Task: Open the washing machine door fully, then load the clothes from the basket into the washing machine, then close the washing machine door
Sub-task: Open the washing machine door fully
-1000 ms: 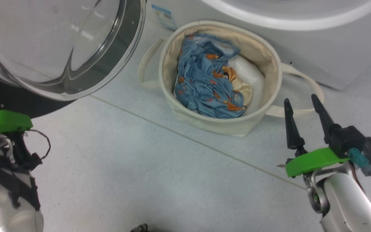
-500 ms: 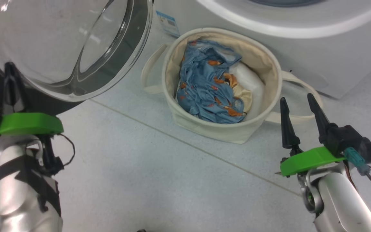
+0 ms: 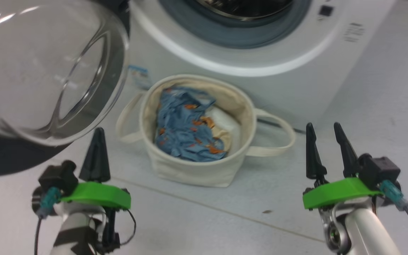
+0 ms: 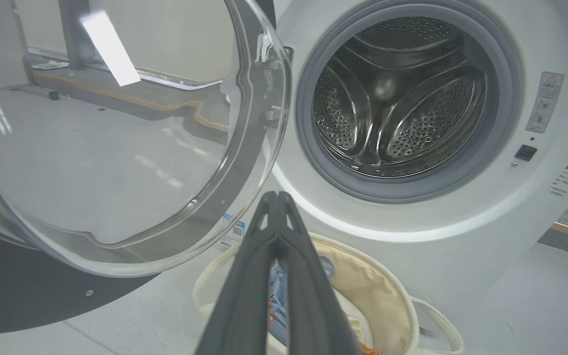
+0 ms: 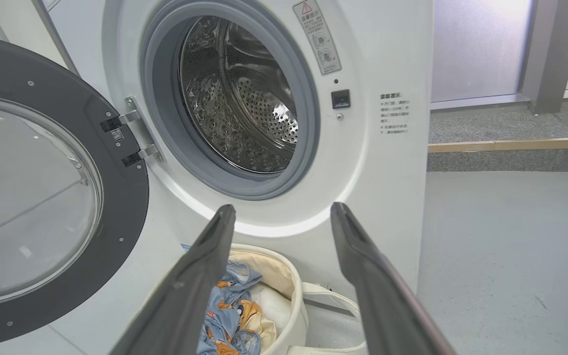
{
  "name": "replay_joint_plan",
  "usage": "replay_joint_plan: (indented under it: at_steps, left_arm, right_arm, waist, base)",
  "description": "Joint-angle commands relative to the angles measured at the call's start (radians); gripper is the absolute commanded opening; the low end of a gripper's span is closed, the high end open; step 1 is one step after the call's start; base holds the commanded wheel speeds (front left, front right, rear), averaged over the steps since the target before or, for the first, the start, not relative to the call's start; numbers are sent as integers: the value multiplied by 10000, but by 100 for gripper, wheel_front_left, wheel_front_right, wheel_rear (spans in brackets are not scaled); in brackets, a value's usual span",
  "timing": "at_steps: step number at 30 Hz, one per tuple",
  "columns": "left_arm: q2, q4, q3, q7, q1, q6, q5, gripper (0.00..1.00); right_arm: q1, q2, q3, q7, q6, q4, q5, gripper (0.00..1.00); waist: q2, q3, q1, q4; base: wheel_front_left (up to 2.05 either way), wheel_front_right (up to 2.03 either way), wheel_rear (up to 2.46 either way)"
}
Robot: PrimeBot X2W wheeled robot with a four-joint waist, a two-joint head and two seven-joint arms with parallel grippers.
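Note:
The washing machine [image 3: 296,85] stands ahead with its drum [image 4: 397,98] [image 5: 239,98] bare. Its black door [image 3: 44,71] [image 4: 116,138] [image 5: 32,192] hangs swung out to the left, glass bowl toward me. On the floor below the opening sits the cream basket [image 3: 197,170] [image 5: 284,281]. In it lie the denim-blue clothes [image 3: 182,131] [image 5: 225,315] with orange prints, over a cream piece and a white bundle. My left gripper [image 3: 97,134] [image 4: 276,197] is shut and holds nothing, left of the basket. To the basket's right, my right gripper [image 3: 322,129] [image 5: 281,212] is open and holds nothing.
Pale tiled floor [image 3: 197,226] spreads around the basket. A blue label sticker [image 3: 138,76] sits low on the machine's front. In the right wrist view, a grey step with a wooden edge [image 5: 511,145] and a post [image 5: 550,54] lie right of the machine.
The head camera has tilted up, so the drum opening now shows. My left gripper has come in from beside the door to the basket's left, fingers together. The right gripper stays open.

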Motion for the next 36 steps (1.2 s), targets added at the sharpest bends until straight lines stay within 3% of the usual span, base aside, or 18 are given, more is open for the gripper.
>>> replay_joint_plan:
  at_steps: [1, 15, 27, 28, 29, 30, 31, 36]
  left_arm:
    - [267, -529, -13, -48, 110, 79, -91, 0]
    - [266, -1335, -440, -48, 1460, 297, 69, 0]
    - [266, -1344, -716, -48, 1748, 443, -17, 0]
    - [266, -1357, -713, -48, 1756, 455, -35, 5]
    - [266, -1361, -711, -48, 1767, 471, -64, 23]
    - [266, -1348, -717, -48, 1777, 499, -97, 95]
    - [266, -1295, -726, -48, 1787, 552, -164, 100]
    - [266, -950, -906, -48, 1746, 689, -202, 100]
  right_arm:
    - [214, 144, 239, -122, 6, -460, 298, 100]
    - [853, 149, 101, -122, 6, -630, 566, 100]
    - [888, 150, 281, -122, 6, -630, 545, 100]
    - [897, 150, 257, -122, 6, -604, 591, 100]
    - [897, 150, 242, -122, 6, -586, 608, 100]
    - [894, 150, 213, -122, 6, -568, 610, 100]
    - [884, 150, 169, -122, 6, -556, 597, 100]
    - [843, 150, 160, -122, 6, -577, 555, 100]
  waist:
    - [0, -916, 2, -1081]
    - [0, -1386, 2, -2994]
    - [0, -1424, 2, -3154]
    - [0, -1428, 2, -3150]
    - [0, -1428, 2, -3143]
    - [0, -1425, 2, -3128]
    - [0, -1421, 2, -3107]
    - [0, -1438, 2, -3024]
  base:
    - [0, 0, 0]
    - [0, 0, 0]
    - [0, 0, 0]
    - [0, 0, 0]
    - [0, 0, 0]
    - [0, 0, 0]
    - [0, 0, 0]
    - [0, 0, 0]
